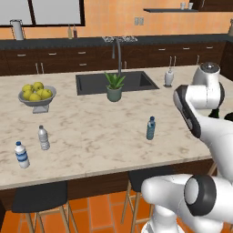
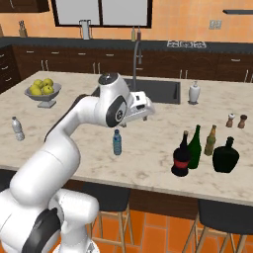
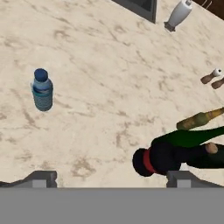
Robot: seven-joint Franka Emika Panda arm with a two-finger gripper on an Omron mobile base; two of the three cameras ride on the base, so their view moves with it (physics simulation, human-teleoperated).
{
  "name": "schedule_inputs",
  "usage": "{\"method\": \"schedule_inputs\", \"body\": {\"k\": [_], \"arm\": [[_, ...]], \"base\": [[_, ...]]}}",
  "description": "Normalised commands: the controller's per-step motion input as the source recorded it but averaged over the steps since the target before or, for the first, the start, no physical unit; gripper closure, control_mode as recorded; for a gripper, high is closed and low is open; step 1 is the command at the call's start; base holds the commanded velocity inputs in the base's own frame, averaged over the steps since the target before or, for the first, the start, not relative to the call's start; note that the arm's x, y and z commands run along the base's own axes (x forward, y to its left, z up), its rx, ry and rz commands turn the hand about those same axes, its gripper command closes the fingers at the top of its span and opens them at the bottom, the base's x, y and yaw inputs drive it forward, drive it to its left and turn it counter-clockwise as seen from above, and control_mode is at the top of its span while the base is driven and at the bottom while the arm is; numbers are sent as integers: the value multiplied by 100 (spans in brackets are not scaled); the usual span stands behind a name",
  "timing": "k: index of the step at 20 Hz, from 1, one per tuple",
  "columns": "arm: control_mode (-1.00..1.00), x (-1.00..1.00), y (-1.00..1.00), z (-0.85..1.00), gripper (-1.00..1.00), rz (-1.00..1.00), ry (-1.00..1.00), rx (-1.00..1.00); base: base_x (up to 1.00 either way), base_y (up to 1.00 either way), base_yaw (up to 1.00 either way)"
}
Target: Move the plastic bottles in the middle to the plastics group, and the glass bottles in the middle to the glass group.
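now our gripper [image 3: 111, 179] hangs wide open and empty above the counter [image 3: 109, 65]. the blue bottle [image 3: 42, 89] stands alone mid-counter; we judge we must next descend and close around it.

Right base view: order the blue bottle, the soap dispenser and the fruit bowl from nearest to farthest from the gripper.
From the open gripper:
1. Blue bottle, just below it on the counter.
2. Soap dispenser, off to its right, beside the sink.
3. Fruit bowl, far left.
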Motion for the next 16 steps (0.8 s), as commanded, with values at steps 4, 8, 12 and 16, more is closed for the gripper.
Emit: {"method": "schedule_inputs", "body": {"k": [4,8,12,16], "arm": [[-100,-21,52,12,-100,0,7,0],[-100,-16,63,8,-100,0,6,0],[-100,-20,64,6,-100,0,1,0],[-100,-2,69,6,-100,-3,11,0]], "base": [[0,0,0],[0,0,0],[0,0,0],[0,0,0]]}}
